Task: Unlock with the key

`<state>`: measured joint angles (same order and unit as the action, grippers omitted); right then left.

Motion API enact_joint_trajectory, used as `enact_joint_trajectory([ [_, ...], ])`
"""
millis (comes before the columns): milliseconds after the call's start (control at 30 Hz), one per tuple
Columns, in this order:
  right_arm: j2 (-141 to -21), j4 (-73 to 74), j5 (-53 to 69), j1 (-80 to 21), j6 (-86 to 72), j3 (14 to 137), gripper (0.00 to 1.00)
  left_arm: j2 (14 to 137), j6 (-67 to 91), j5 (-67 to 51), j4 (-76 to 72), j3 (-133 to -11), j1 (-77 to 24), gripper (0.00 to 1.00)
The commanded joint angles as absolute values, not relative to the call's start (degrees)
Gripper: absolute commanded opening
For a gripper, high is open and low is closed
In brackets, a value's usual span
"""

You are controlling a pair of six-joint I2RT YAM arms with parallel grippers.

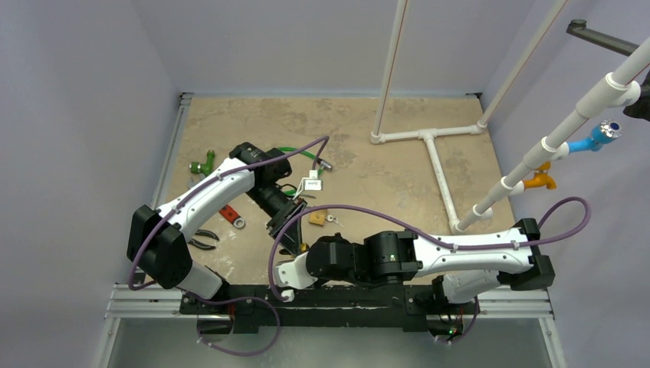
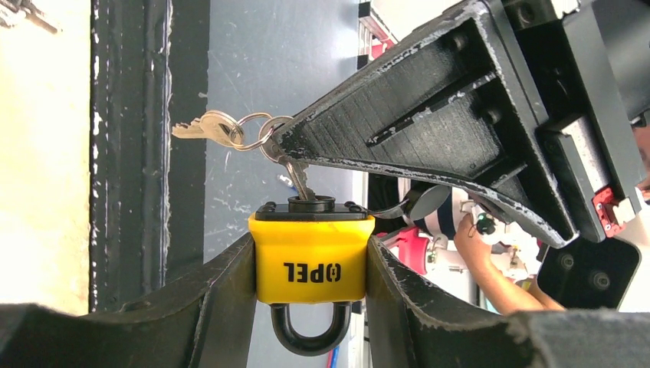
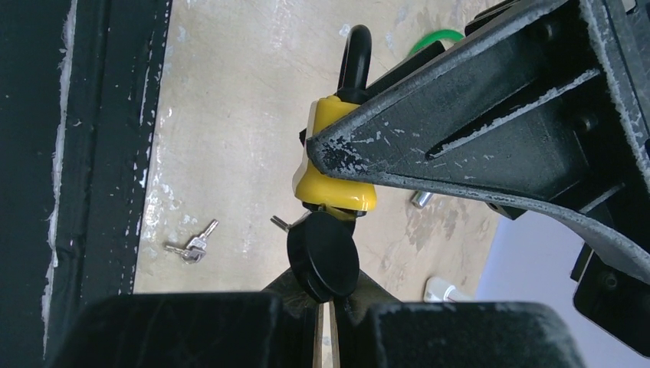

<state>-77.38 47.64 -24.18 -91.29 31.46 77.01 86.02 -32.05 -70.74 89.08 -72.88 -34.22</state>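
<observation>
Tan mottled counter point(image 1: 368, 138) sitting between pale lilac walls point(image 1: 77, 115), white PVC pipe frame point(image 1: 433, 138) standing upper right, left gripper point(image 2: 310, 245) clamping yellow padlock point(image 2: 310, 268), right gripper point(image 3: 328, 307) pinching inserted key point(image 2: 297, 178)

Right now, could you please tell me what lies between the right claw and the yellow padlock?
Only the key: the right claw pinches its head, and its blade enters the yellow padlock keyhole. The left wrist view shows this.
</observation>
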Motion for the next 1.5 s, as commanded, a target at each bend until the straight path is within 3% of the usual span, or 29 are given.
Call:
enact_joint_trajectory([
  [0,-78.46,42.89,-25.02,-92.14,30.79,80.24,0.0,85.68,-26.21,-76.71,96.9,-75.08,-34.63,0.0],
  [1000,-76.55,38.59,-21.98,-93.55,31.33,81.76,0.0,89.22,-22.63,-71.58,94.04,-77.57,-34.97,0.0],
  [1267,-74.55,34.29,-20.47,-93.54,28.43,75.86,0.0,89.8,-32.29,-77.21,102.58,-82.3,-34.87,0.0],
  [1467,-69.51,32.36,-23.41,-93.46,25.82,71.71,0.0,85.26,-37.31,-81.88,102.72,-78.0,-33.98,0.0],
])
